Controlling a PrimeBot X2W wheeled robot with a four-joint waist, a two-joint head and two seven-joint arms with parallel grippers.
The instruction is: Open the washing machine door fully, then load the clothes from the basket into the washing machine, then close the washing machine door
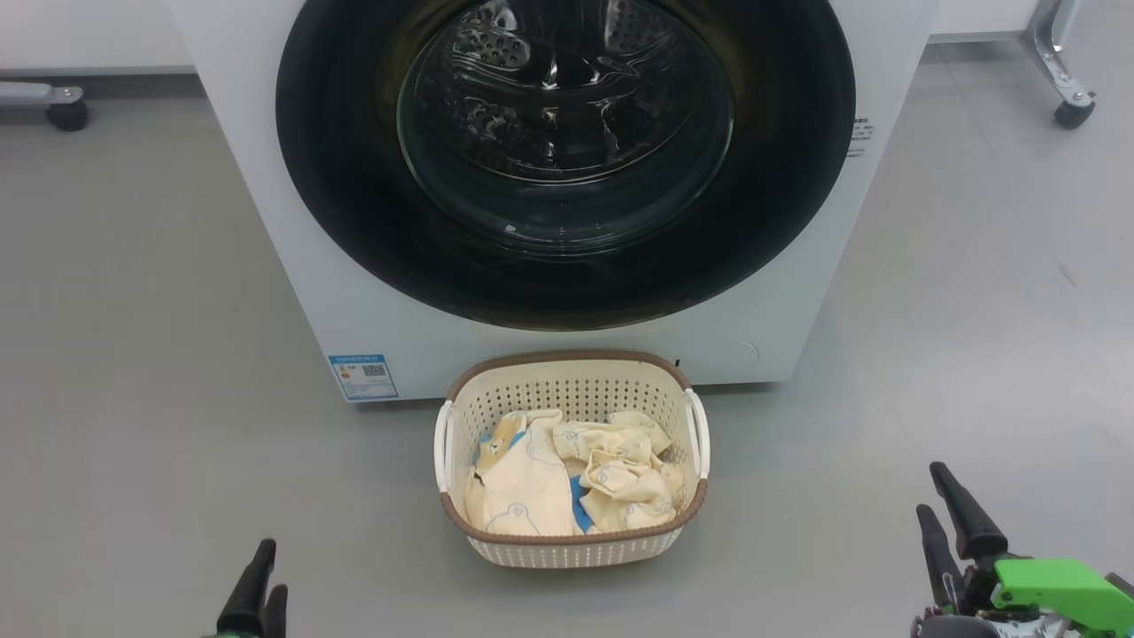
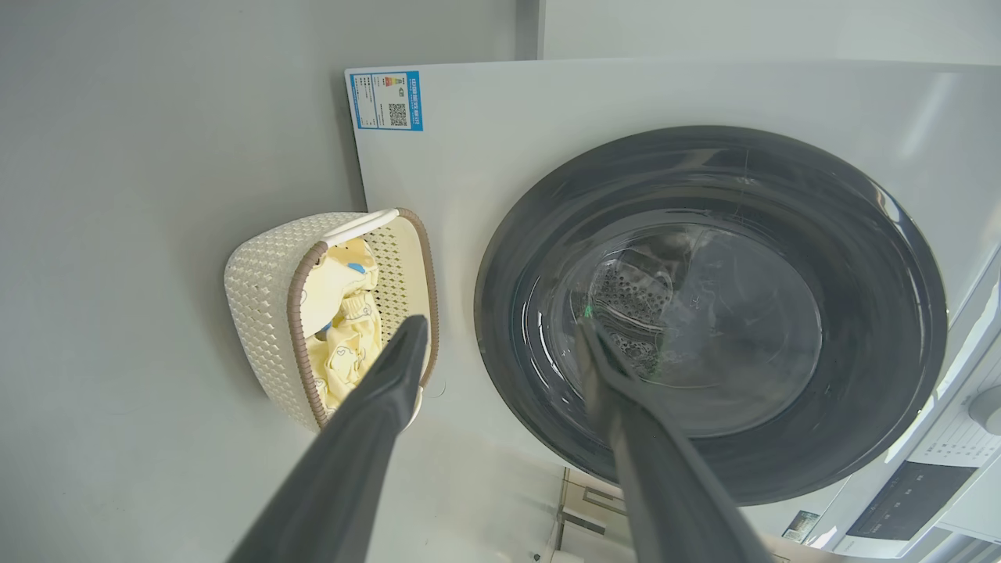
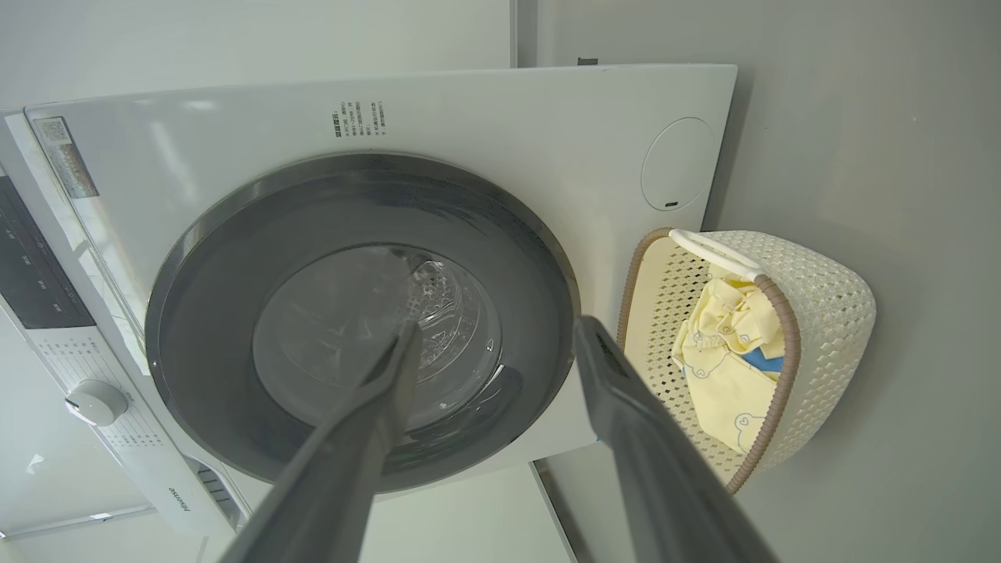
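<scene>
On the floor before the white washing machine (image 1: 292,266), the perforated cream basket (image 1: 571,368) holds the soft clothes (image 1: 567,483); the round, glossy black-ringed washing machine door (image 1: 564,133) sits shut, ahead and above, between both arms; left gripper (image 2: 502,324) and right gripper (image 1: 928,489) hang low, fingers apart, empty; the right appears slightly nearer.

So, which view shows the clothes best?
The head view: it looks down into the basket and shows the whole pile of clothes. Both wrist views see them sideways, partly hidden by the basket wall.
</scene>
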